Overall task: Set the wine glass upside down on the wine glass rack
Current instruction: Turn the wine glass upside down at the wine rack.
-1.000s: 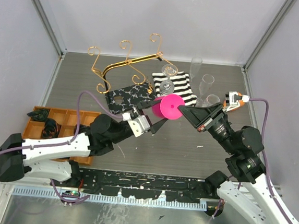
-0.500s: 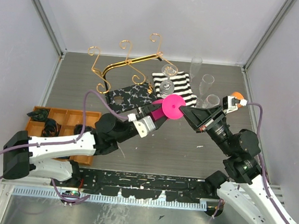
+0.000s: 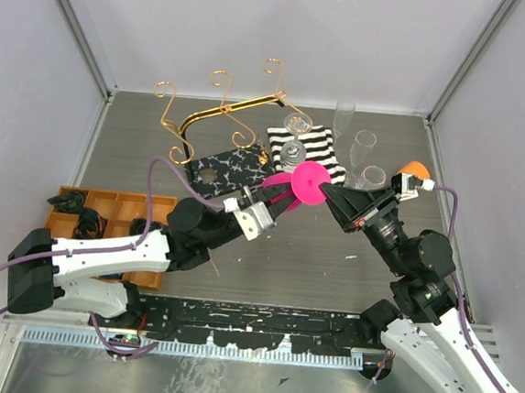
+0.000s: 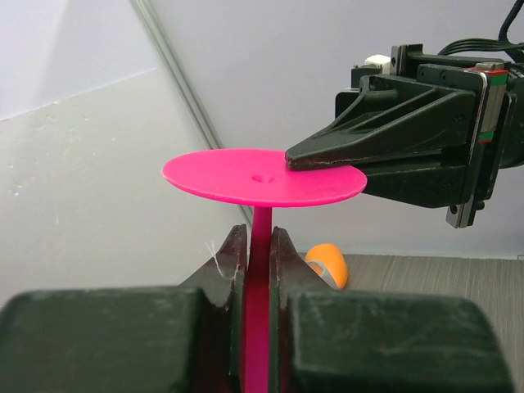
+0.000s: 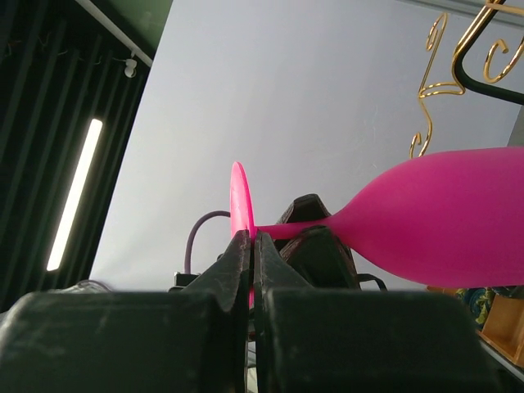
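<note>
A pink wine glass hangs in mid-air over the table's middle, its flat foot uppermost. My left gripper is shut on the thin stem, both pads pressed against it just under the foot. From the right, my right gripper is shut on the foot's rim. In the right wrist view the bowl runs off to the right. The wine glass rack, gold wire scrolls on a black marbled base, stands behind and to the left with a clear glass hanging from its right-hand hook.
A black-and-white striped cloth lies behind the grippers. More clear glasses stand at the back right. A wooden compartment tray with dark items lies at the left. Grey walls close in the table.
My left gripper moved up and to the right to the stem and closed on it. The right gripper, still pinching the foot, turned a little but hardly moved.
</note>
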